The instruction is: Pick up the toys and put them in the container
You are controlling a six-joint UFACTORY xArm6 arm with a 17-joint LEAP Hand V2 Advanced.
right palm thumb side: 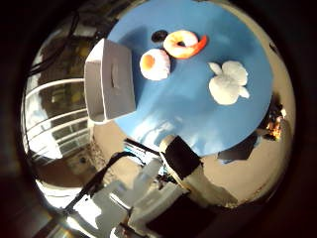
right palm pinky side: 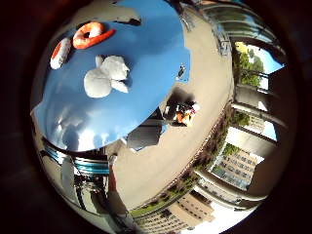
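1. Closest to your camera is the hand (right palm thumb side: 185, 173) itself. White and black finger parts poke into the thumb-side view, hanging over the near edge of the table (right palm thumb side: 198, 119). They look fairly straight and nothing is between them, so I'd call it relaxed and empty.

2. The table has a blue top and everything you care about sits on it, well below the palm. You're high up, probably so you can see the whole layout before picking a target.

3. The toys: a white plush animal (right palm thumb side: 228, 83) sits alone out in the open. An orange shrimp (right palm thumb side: 184, 43) curls near the far side. A round white toy with an orange face (right palm thumb side: 155, 64) lies just beside the shrimp, between it and the container.

4. The container is a white box (right palm thumb side: 110, 82), standing at the table's edge beside the round toy. Its opening isn't turned toward the camera, so I can't tell you whether anything's inside yet.

5. All three toys are still out on the table, so I'd guess you're at the very start.

6. If it were me, I'd go for the plush first: loads of free space around it, so less chance of bumping its neighbours.
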